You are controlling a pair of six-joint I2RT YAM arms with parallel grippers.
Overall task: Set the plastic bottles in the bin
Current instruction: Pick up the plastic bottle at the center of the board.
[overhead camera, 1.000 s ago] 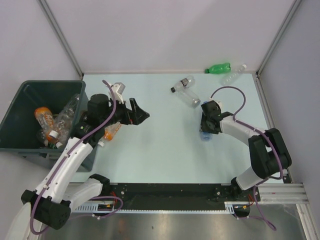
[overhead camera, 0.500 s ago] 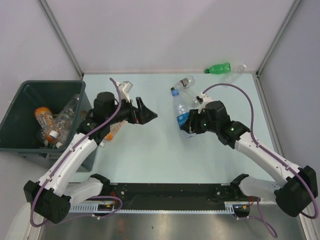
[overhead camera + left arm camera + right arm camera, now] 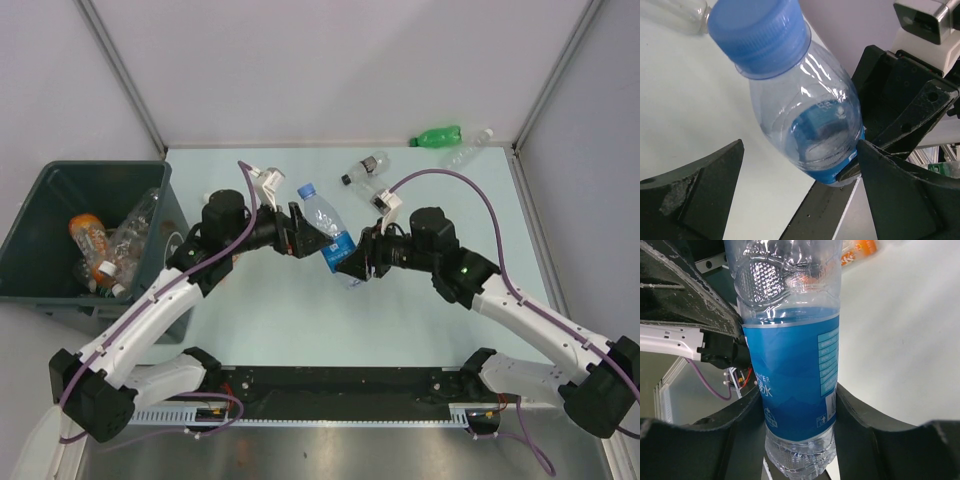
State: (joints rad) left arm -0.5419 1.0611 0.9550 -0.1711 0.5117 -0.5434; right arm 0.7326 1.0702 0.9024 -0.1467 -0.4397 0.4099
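Above the middle of the table (image 3: 290,315), the right end effector (image 3: 352,264) grips a blue-capped water bottle (image 3: 325,233) inside the wide-open left end effector (image 3: 302,236); an early release could drop it short of the bin (image 3: 100,166) at the left edge.

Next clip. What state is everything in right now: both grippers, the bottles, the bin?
right gripper: shut on the water bottle's lower end
left gripper: open, fingers either side of the water bottle's top
water bottle: capped, tilted, held above the table
bin: open-topped, several bottles inside
green bottle: lying on the table
black-capped bottle: lying on the table
clear bottle: lying beside the green bottle
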